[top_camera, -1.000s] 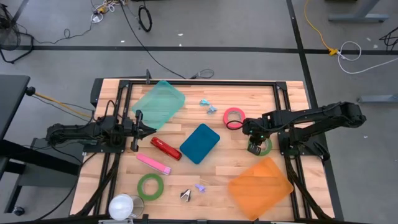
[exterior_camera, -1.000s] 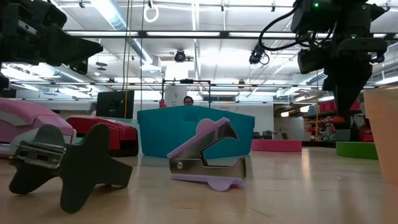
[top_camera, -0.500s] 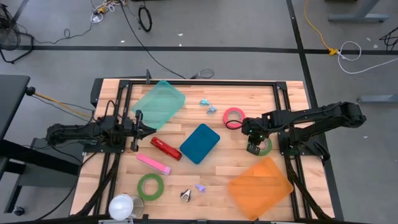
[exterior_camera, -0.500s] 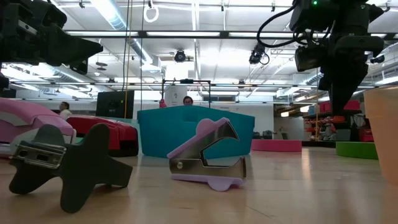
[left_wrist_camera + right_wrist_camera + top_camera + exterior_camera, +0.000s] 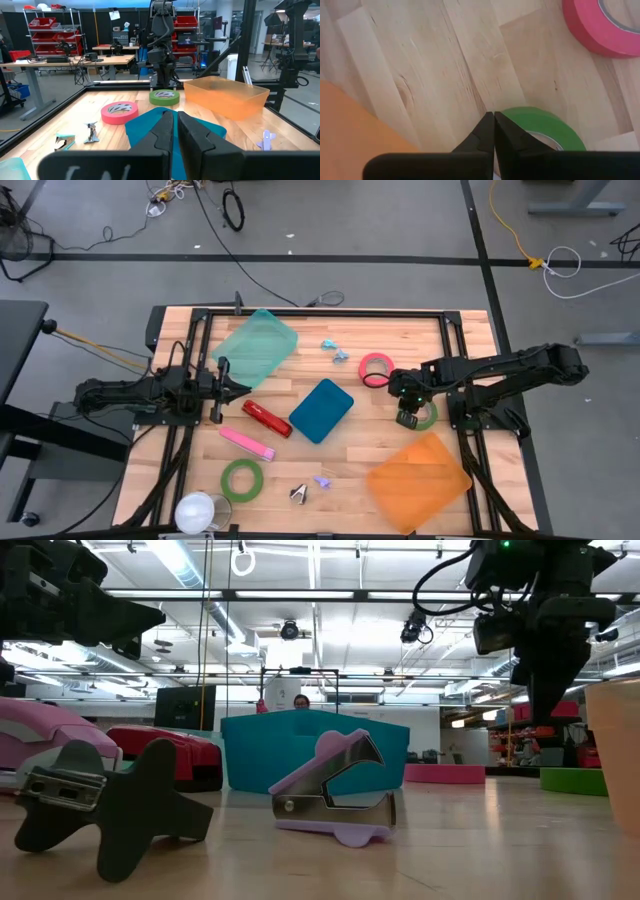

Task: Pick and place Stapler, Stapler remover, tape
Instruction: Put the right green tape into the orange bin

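High view: the wooden table is seen with both arms over it. The orange bin is noted at the near right corner, the translucent green bin at the far left, and the teal bin near the centre. The red stapler lies just left of the teal bin, with the pink stapler beside it toward the near edge. A green tape roll is found at the near left, and a pink tape roll right of centre. A second green tape roll lies near the pink roll, partly covered by the right gripper, which is held directly above its edge; in the right wrist view the fingers are seen pressed together, nothing between them. The left gripper is held over the left side of the table, beside the green bin, fingers likewise pressed together. A dark staple remover and a lilac staple remover are recorded near the front edge, touching nothing. Two further small staple removers lie near the far edge.
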You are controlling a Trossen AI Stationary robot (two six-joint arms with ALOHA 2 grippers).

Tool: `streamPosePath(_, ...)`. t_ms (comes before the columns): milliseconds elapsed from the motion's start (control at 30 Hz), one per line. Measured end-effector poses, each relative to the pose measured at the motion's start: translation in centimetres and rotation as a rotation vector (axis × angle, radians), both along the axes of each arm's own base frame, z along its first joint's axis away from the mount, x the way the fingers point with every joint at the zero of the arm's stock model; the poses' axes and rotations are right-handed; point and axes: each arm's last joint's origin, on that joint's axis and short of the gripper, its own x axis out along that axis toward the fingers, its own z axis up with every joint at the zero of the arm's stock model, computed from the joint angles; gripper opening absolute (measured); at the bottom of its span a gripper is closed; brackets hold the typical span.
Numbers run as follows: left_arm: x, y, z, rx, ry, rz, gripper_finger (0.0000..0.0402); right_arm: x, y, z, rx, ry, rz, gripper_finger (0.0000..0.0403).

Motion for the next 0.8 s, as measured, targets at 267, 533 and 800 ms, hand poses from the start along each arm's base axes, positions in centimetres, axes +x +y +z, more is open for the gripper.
streamPosePath(267, 0.00, 0.00, -0.01, 0.000, 0.000, 0.000, 0.0030, 0.31, 0.00, 0.09, 0.000, -0.033, 0.000, 0.0011)
streamPosePath(533, 0.00, 0.00, -0.01, 0.000, 0.000, 0.000, 0.0030, 0.50, 0.00, 0.16, 0.006, -0.053, -0.021, 0.0011)
streamPosePath(800, 0.00, 0.00, -0.01, 0.000, 0.001, 0.000, 0.0030, 0.50, 0.00, 0.16, 0.008, -0.052, -0.026, 0.0011)
